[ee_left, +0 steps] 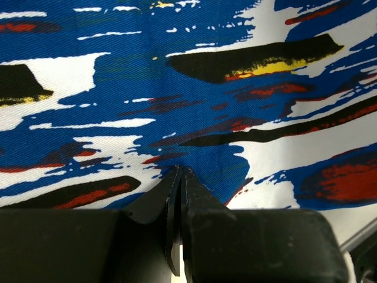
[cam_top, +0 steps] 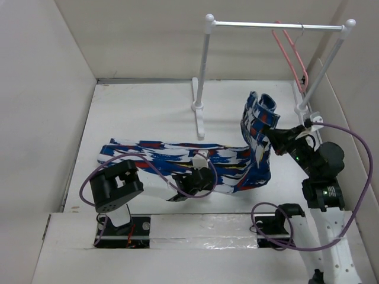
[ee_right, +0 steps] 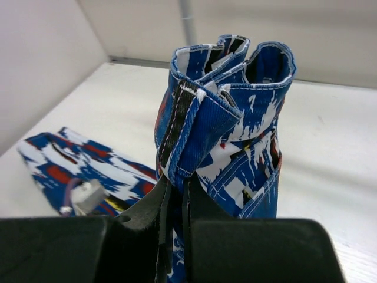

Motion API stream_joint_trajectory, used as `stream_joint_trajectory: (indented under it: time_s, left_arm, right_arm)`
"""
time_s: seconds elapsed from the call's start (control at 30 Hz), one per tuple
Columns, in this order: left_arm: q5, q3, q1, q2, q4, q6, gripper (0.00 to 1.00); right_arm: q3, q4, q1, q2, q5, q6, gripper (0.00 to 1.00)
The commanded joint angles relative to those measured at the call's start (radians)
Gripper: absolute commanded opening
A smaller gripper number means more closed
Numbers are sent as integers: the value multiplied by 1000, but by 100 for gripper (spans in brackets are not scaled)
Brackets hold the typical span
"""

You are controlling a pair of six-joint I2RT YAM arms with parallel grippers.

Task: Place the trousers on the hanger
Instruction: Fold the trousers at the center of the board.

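Observation:
The trousers (cam_top: pixel 172 155) lie stretched left to right across the white table. Their right end is bunched and lifted upright. My right gripper (cam_top: pixel 273 135) is shut on that raised end; in the right wrist view the folded fabric (ee_right: pixel 230 118) stands above the closed jaws of the gripper (ee_right: pixel 175 186). My left gripper (cam_top: pixel 200 173) sits on the trousers' middle near their front edge. In the left wrist view its gripper (ee_left: pixel 180 170) is shut, tips pinched into the fabric (ee_left: pixel 177 88). The pink hanger (cam_top: pixel 288 50) hangs from the rail at the back right, apart from both grippers.
A white-posted rack with a silver rail (cam_top: pixel 272 25) stands at the back; its left post (cam_top: pixel 201 77) rises just behind the trousers and its right post (cam_top: pixel 323 68) is beside my right arm. White walls enclose the table on the left, back and right.

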Motion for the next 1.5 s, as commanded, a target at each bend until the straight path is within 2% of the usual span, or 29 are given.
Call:
stream_joint_trajectory:
  time_s: [0.0,0.17,0.3,0.4,0.53,0.73,0.83,0.93,1.0,1.03,1.07,1.1,1.13,1.17,1.2,1.27,1.3,1.33,1.4,1.43,1.47]
  left_arm:
    - [34,-3,-51,52,-58,-45,0]
    - [38,37,-120,118,-45,-72,0]
    - [42,92,-159,192,-51,-65,0]
    - [34,130,-168,219,-80,-54,0]
    - [26,150,-177,235,-71,-37,0]
    - [31,232,-196,322,-112,4,0]
    - [12,204,-205,284,-92,7,0]
    - [-46,135,-205,152,-85,12,0]
    - [-109,111,-205,27,-120,17,9]
    - [-138,91,-205,-25,-175,17,25]
    - [-194,80,-205,-73,-204,17,36]
    - [-227,72,-205,-186,-241,12,47]
    - [-259,57,-205,-248,-318,6,62]
    - [-312,49,-205,-309,-354,-3,67]
    - [-334,40,-205,-442,-386,-8,71]
    - [-382,20,-205,-578,-478,-20,74]
    - [-393,11,-205,-715,-527,-26,73]
    - [-408,8,-205,-788,-551,-26,71]
    - [-452,9,-205,-974,-604,-28,65]
    - [-469,25,-205,-1032,-665,-28,56]
    - [-504,40,-205,-1082,-705,-31,52]
  right_arm:
    - [87,113,135,54,175,23,0]
    - [197,140,338,166,348,-8,0]
    - [297,166,552,274,488,-40,0]
    - [421,166,667,376,620,-86,0]
    - [577,168,708,494,678,-126,0]
    - [647,191,699,545,611,-98,0]
    - [662,189,689,555,603,-100,0]
    - [656,185,689,568,590,-98,0]
    - [642,192,689,566,582,-94,0]
    - [626,192,689,569,573,-89,0]
    - [621,226,689,572,566,-86,0]
    - [618,228,700,578,562,-85,0]
    - [613,229,700,592,554,-82,0]
    - [612,241,715,598,553,-82,0]
    - [610,248,715,607,551,-80,0]
    - [624,251,751,643,551,-85,0]
    - [631,252,760,655,554,-86,0]
    - [638,255,770,666,556,-88,0]
    - [659,272,807,705,557,-91,0]
    - [671,274,821,722,560,-94,0]
    - [684,274,855,741,562,-101,0]
